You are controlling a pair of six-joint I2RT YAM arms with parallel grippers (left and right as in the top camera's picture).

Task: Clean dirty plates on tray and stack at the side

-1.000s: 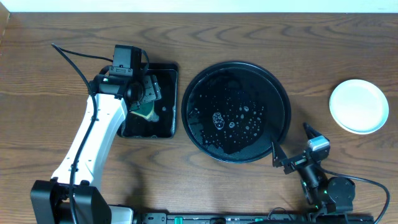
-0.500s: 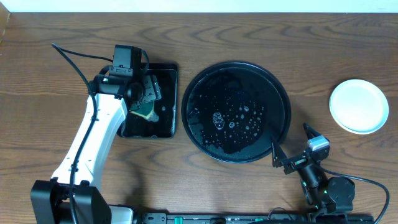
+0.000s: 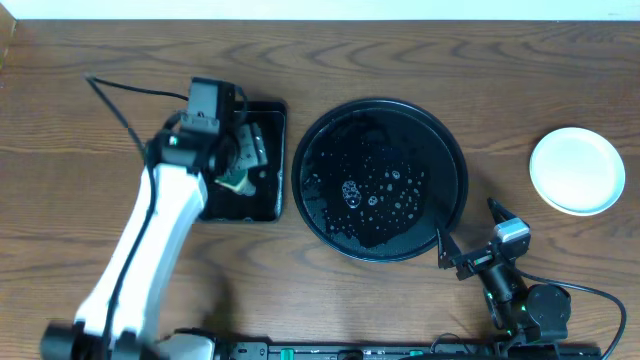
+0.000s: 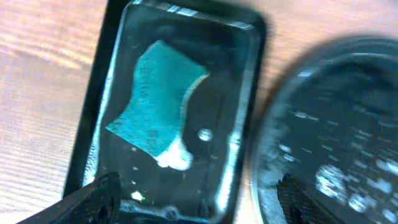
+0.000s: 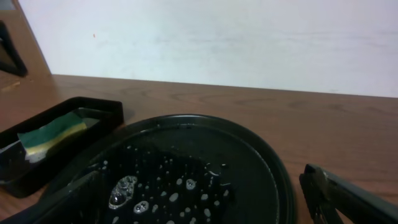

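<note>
The round black tray [image 3: 452,150] sits mid-table, wet with soap suds and bearing no plates; it also shows in the right wrist view [image 5: 261,162] and the left wrist view [image 4: 373,81]. A pale plate [image 3: 577,170] lies on the table at the far right; I cannot tell how many are stacked there. My left gripper [image 3: 240,160] hangs open and empty [image 4: 196,193] above the rectangular tray. My right gripper [image 3: 466,225] is open and empty [image 5: 199,186], raised near the round tray's front right rim.
A small rectangular black tray [image 3: 272,165] stands left of the round tray, holding a green and yellow sponge [image 4: 158,102] with some foam; it also shows in the right wrist view [image 5: 53,134]. A cable trails behind the left arm.
My left arm is now blurred with motion and has shifted a little over the rectangular tray. The sponge lies free in that tray. The right arm, round tray and plate have not moved.
</note>
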